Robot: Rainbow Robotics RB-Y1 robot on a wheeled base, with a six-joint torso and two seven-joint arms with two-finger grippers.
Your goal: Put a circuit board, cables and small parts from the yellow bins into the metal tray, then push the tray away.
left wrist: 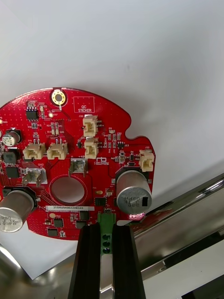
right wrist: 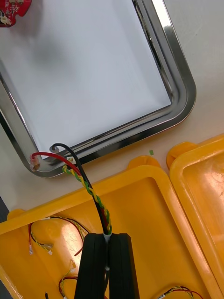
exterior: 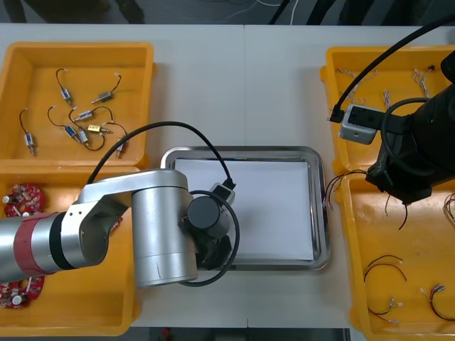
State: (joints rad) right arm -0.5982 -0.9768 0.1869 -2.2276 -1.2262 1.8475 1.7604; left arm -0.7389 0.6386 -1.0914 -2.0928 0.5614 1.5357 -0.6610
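Note:
My left gripper is shut on the green connector at the edge of a round red circuit board. It holds the board over the white inside of the metal tray, close to the rim. In the front view the left arm covers the tray's near left corner. My right gripper is shut on a twisted green and yellow cable with a red and a black strand, above the near right yellow bin. The cable's free ends hang over the tray's rim. The same board shows at the top left of the right wrist view.
The far left bin holds several small metal parts on black leads. More red boards lie in the near left bin. Loose cables lie in the near right bin, and thin cables lie in the far right one.

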